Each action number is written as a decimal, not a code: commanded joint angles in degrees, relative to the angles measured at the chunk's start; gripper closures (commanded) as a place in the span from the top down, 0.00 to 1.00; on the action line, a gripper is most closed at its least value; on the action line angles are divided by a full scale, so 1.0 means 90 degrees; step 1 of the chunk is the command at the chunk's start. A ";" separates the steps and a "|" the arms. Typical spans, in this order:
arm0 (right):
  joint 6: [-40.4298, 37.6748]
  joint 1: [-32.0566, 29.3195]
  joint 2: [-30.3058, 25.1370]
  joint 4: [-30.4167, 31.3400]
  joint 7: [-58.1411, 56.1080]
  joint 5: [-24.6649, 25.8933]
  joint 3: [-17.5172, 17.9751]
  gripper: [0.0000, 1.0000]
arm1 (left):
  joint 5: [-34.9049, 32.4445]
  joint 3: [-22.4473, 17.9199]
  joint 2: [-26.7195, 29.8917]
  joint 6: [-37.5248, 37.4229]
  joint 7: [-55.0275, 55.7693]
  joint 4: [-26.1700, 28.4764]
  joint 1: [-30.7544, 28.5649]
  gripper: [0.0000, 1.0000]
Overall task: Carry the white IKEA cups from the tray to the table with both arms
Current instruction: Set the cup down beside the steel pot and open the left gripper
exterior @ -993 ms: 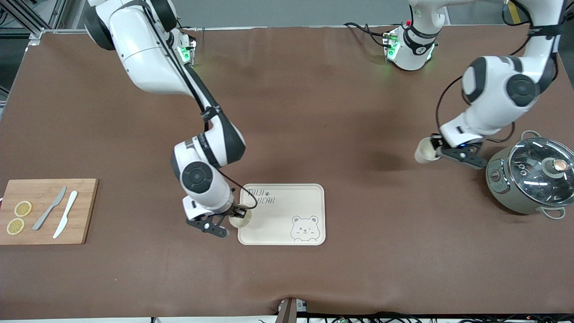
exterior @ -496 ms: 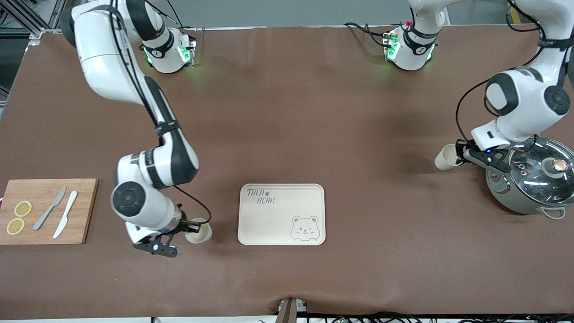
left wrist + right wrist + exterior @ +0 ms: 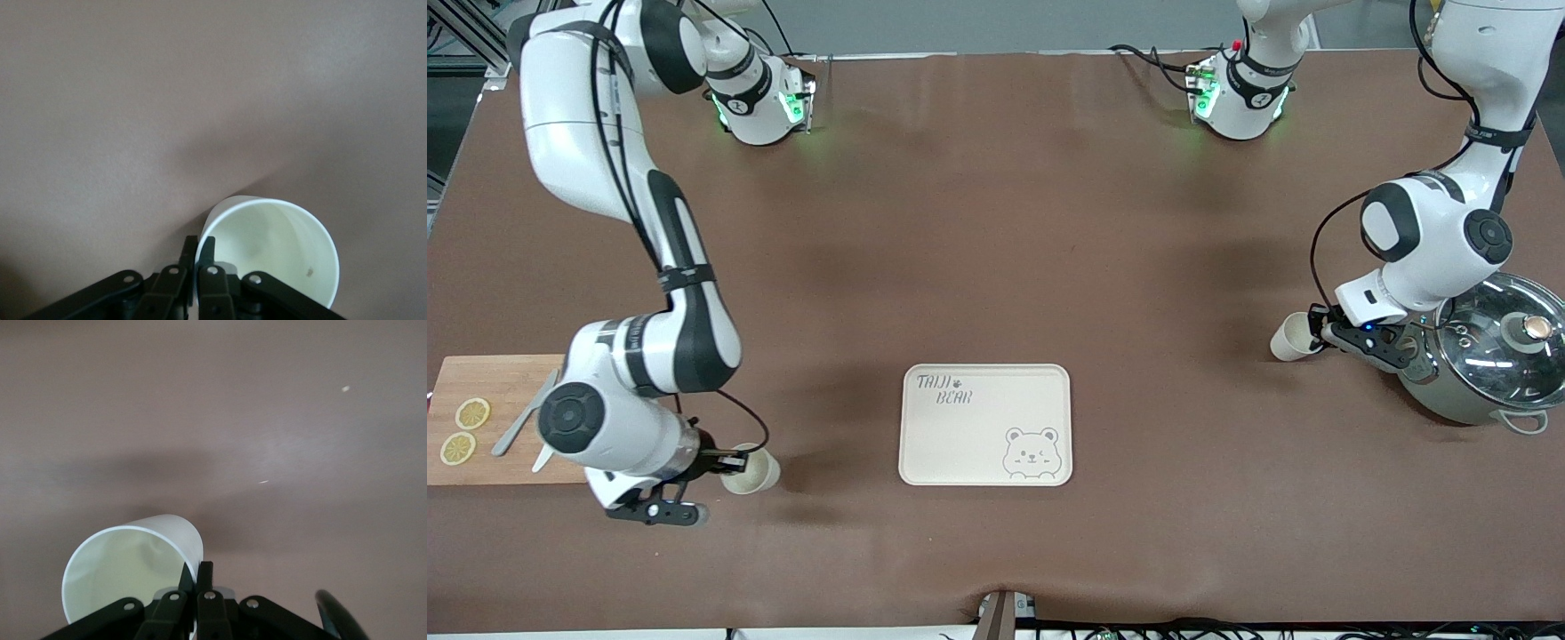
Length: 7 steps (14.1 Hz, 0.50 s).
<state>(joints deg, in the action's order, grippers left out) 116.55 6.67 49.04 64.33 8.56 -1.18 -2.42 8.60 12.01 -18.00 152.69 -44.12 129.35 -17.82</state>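
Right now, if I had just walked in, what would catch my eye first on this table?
Two white jointed arms each pinch a small cream-white tumbler by its rim: the right gripper holds one cup beside the wooden cutting board, the left gripper holds the other cup next to a glass-lidded grey pot. Between them lies a bare cream bear-printed tray.

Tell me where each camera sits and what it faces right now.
Front view: high, across the table, facing both bases; shows both arms, the tray.
Left wrist view: on the left wrist, facing the tabletop; left end effector pinches its cup.
Right wrist view: likewise; right end effector, its cup.
Shared: front view shows both cups.
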 commanded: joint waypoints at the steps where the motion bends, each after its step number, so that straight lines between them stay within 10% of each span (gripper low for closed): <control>1: -0.0059 -0.0408 -0.0097 0.0050 -0.0608 -0.0015 0.0142 0.00 | 0.0109 0.0052 0.0075 -0.0013 -0.0107 -0.0085 -0.0012 1.00; 7: 0.0019 -0.0868 -0.0019 0.0147 -0.1273 -0.0229 0.0152 0.00 | 0.0080 -0.0016 0.0651 -0.2458 0.0068 -0.1264 -0.0090 1.00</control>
<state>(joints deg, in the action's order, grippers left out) 116.53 0.51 49.20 64.87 -0.54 -1.95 -2.31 8.60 11.99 -14.85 139.40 -43.72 122.22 -18.20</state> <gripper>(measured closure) 0.974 0.198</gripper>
